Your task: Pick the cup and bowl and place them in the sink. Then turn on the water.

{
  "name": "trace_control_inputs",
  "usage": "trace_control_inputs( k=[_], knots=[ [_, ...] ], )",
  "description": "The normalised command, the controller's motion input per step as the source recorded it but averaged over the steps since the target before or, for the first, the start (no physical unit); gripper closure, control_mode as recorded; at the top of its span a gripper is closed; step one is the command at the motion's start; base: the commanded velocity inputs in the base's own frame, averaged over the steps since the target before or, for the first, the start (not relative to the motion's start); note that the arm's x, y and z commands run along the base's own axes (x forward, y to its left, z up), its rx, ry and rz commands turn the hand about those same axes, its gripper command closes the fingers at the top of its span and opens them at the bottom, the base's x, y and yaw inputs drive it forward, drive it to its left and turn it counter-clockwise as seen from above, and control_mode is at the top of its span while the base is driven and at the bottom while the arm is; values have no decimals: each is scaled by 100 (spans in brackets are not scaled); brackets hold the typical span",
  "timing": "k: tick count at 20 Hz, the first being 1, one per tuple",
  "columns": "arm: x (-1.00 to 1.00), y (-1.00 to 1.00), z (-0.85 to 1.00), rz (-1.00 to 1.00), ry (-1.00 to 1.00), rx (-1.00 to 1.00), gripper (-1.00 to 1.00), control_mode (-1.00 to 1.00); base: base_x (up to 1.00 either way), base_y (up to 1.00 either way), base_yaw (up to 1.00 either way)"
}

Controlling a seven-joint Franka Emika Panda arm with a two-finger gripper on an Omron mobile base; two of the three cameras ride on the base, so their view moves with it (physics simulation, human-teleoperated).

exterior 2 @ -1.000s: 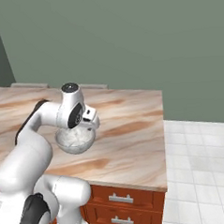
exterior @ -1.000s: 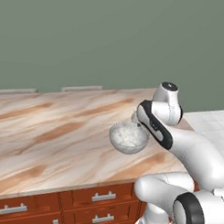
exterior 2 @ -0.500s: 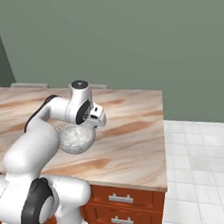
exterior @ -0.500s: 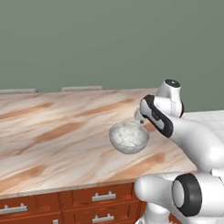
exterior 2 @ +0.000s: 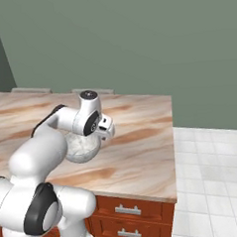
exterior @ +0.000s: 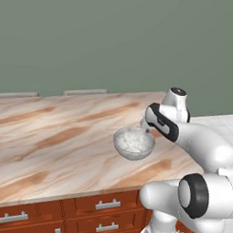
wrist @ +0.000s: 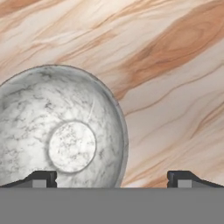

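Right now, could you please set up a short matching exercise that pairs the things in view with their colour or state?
Things:
1. bowl
2. counter
3. drawer fronts
4. gripper

Descriptions:
A. reddish-brown wood with silver handles
B. mottled grey-white, upright
C. jaws open, above the counter
D. beige-brown marbled

Pairs: 1-B, 2-D, 3-A, 4-C

In the hand view the bowl (wrist: 61,140) is cut off by the left edge and its lower part drops behind the gripper at the bottom of the frame. In the right base view the arm covers a small part of the bowl (exterior 2: 85,150). The tool (exterior: 145,128) is largely hidden behind the wrist in the left base view. The desk (exterior: 51,144) runs off that view's left edge.
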Motion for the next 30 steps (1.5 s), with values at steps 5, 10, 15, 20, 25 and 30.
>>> trace_control_inputs(
  k=[5, 10, 15, 20, 25, 30],
  knots=[
    [0, -5, -31, 0, 2, 0, -100, -100, 0, 0, 0],
    [0, -2, -25, 0, 5, 0, -100, -100, 0, 0, 0],
    [0, 0, -23, 0, 7, 0, -100, -100, 0, 0, 0],
    [4, 0, -17, 0, 7, 0, -100, -100, 0, 0, 0],
    [8, 0, -16, 0, 5, 0, -100, -100, 0, 0, 0],
    [7, 1, -13, 0, 5, 0, -100, -100, 0, 0, 0]
  ],
)
